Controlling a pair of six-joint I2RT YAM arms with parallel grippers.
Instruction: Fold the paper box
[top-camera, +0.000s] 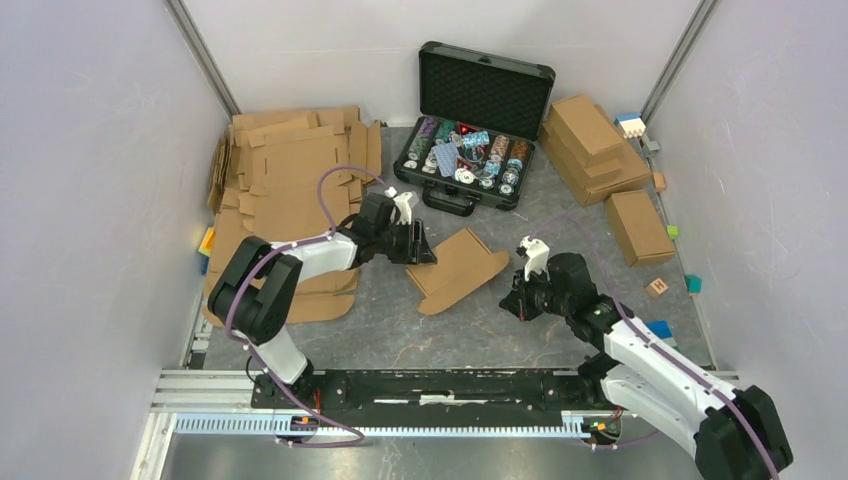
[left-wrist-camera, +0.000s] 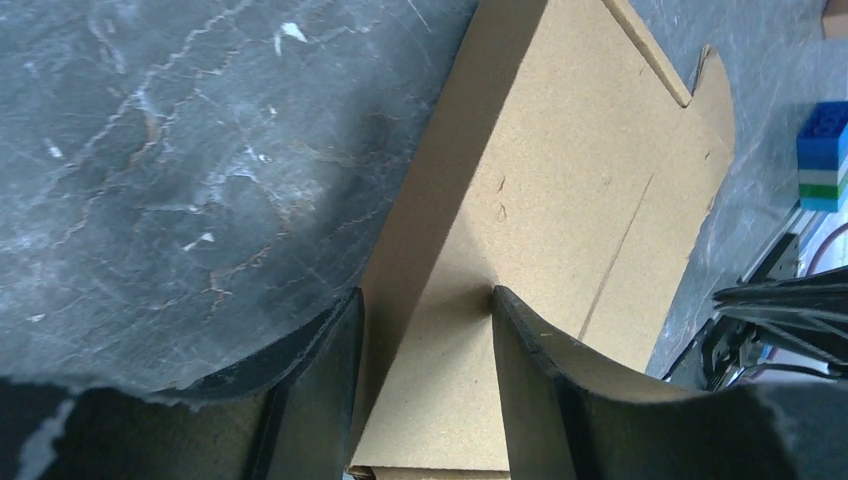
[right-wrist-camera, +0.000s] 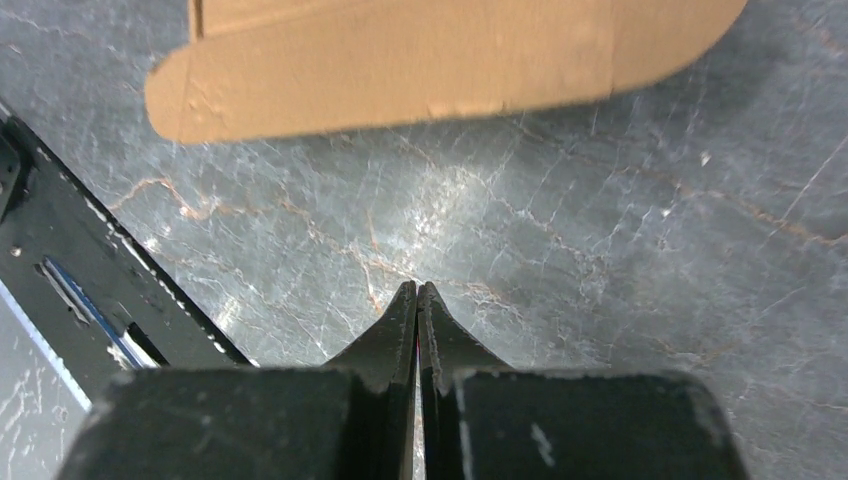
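We see the grey marbled table (top-camera: 400, 335) first. A stack of flat cardboard sheets (top-camera: 290, 175) lies at its far left, an open black chip case (top-camera: 485, 85) at the back, and finished cardboard boxes (top-camera: 590, 145) are piled at the far right. The paper box (top-camera: 462, 265) sits mid-table between the arms, partly folded. The left gripper (top-camera: 418, 246) holds its left end, with its fingers (left-wrist-camera: 530, 350) half apart and cardboard filling the gap. The right gripper (top-camera: 515, 300) hovers just beside the box's right edge with its fingers (right-wrist-camera: 440, 330) pressed together, holding nothing. A small blue block (left-wrist-camera: 822, 150) lies beyond the box.
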